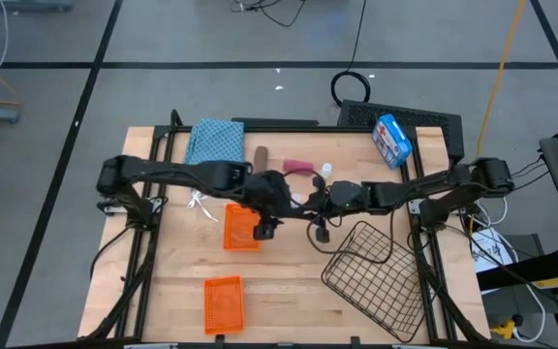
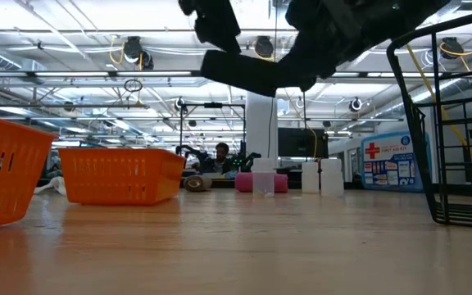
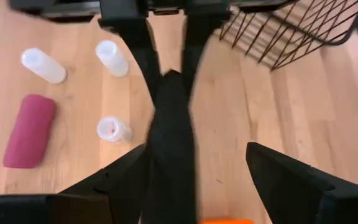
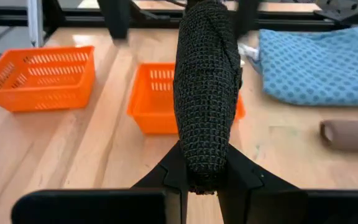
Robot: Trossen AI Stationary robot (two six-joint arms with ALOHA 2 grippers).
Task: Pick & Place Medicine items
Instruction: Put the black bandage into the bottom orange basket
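The black cylinder (image 4: 205,93) is being held clear of the surface (image 1: 289,301), over its middle, just right of the farther orange basket (image 1: 241,227). It is being gripped at one end by the clenched right gripper (image 4: 204,171), so that the rest of its length is being left free. The left gripper (image 3: 207,180) is being kept released, its fingers (image 3: 124,180) spread wide on either side of the cylinder without touching it (this is being judged a hand-over, with the free end offered for a second grasp).

The other medicine items are lying on the far part of the surface: the pink cylinder (image 3: 30,130) with three white vials (image 3: 43,65) (image 3: 112,57) (image 3: 112,129) near it, and the brown cylinder (image 4: 350,134) to their left, beside a blue cloth (image 4: 319,59). None is yet being carried. A second orange basket (image 1: 224,301) is standing near the front edge, and a wire basket (image 1: 376,276) is lying at the near right.
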